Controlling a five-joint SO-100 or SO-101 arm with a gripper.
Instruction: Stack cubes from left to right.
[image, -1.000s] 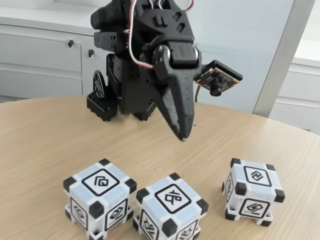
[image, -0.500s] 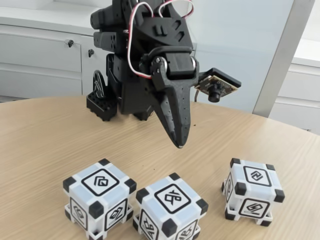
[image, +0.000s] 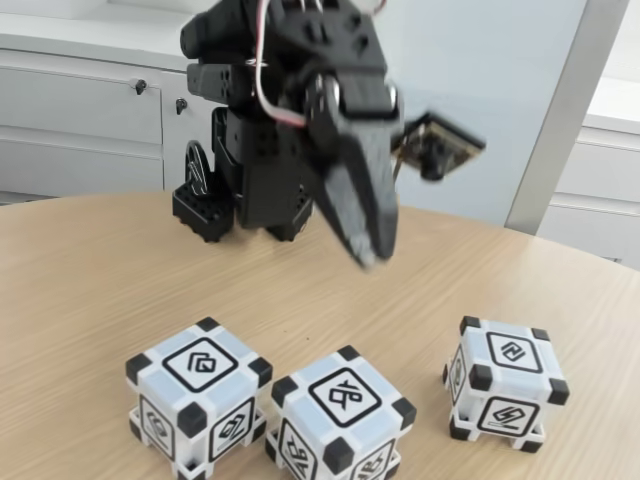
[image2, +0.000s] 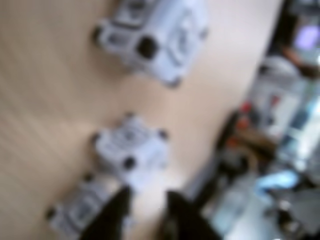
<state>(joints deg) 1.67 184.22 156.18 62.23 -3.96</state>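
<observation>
Swung rightward in the fixed view since half a second ago, and lifted a little: gripper (image: 368, 258) now motion-blurred, tip pointing down over bare tabletop behind the middle cube. Hangs in the air, clear of the wood and of every cube. Looks closed to a single dark wedge in the fixed view, though blurred; in the wrist view shows as two dark fingers (image2: 112, 217) rising from the bottom edge with a narrow strip of table between them. Holds nothing. How far apart the tips stand, cannot tell through the blur.

Behind the gripper, black arm (image: 270, 120) with white and red wires looping over its top, a small camera board (image: 435, 150) jutting out to its right, base planted at the far side of the table.

Nearer the fixed camera, three cubes in a row on the wooden table (image: 90, 290), each resting separately, none stacked: left cube (image: 198, 392), middle cube (image: 343, 412) just beside it, right cube (image: 505, 382) set a bit further off. Same positions as in the earlier frames. White faces, black corners, a different framed symbol on each top.

Beyond the table, white cabinets (image: 80, 120) with dark knobs.

Wrist view badly blurred: all three cubes visible on the wood, nearest one touching the frame's top, a farther one at the bottom left by the left finger.
</observation>
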